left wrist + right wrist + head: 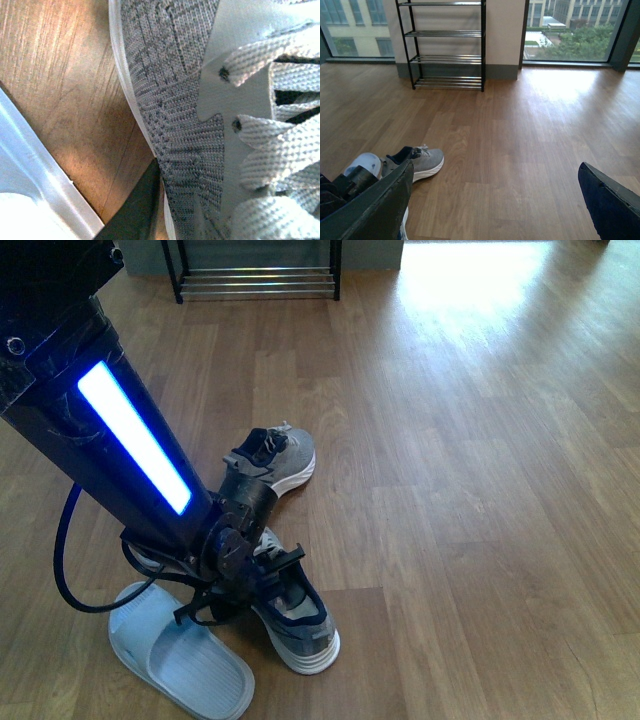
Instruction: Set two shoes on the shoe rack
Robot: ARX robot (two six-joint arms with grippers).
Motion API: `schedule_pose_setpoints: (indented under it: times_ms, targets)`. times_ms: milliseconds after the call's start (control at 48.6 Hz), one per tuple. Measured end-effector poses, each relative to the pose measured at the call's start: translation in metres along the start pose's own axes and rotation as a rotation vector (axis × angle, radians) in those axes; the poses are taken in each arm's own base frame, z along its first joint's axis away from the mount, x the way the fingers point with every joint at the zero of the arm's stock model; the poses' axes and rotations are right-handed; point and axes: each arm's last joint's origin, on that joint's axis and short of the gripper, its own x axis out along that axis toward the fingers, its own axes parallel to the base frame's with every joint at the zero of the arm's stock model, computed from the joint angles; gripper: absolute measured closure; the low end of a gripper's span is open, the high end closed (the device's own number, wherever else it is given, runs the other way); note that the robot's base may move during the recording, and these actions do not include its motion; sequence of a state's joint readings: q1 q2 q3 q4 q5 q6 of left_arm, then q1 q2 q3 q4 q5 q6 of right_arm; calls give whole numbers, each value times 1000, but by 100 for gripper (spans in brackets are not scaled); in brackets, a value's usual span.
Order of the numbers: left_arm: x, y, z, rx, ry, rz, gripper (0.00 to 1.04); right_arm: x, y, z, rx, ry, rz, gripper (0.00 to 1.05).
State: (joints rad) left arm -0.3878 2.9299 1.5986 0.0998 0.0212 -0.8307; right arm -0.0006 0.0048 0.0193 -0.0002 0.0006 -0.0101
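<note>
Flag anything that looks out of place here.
The far sneaker and near sneaker lie apart on the floor, pointing different ways rather than paired. The near one sits angled beside a slipper, with the left pincer down at it. Nothing looks damaged or spilled.

The shoe rack (448, 47) stands against the wall, a thin black frame with shelves of shiny silver rods. Well away from it on the wooden floor (480, 490) are two grey knit sneakers with white soles and navy collars. The one nearer the rack (280, 458) sits on its sole, crosswise to it. The farther one (300, 630) points its toe toward the rack. A pale-blue slipper (180, 660) lies just beside it, sole down.
</note>
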Motion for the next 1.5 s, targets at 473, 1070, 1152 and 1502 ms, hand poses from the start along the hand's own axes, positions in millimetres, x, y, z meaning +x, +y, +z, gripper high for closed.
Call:
schedule_pose_setpoints:
  times_ms: [473,1070,1152,1502]
  targets:
    - [0,1,0,4,-5,10,101,0,0,0,0,0,0,9]
    - [0,1,0,4,-5,10,101,0,0,0,0,0,0,9]
    - [0,1,0,4,-5,10,101,0,0,0,0,0,0,9]
    - [0,1,0,4,-5,10,101,0,0,0,0,0,0,9]
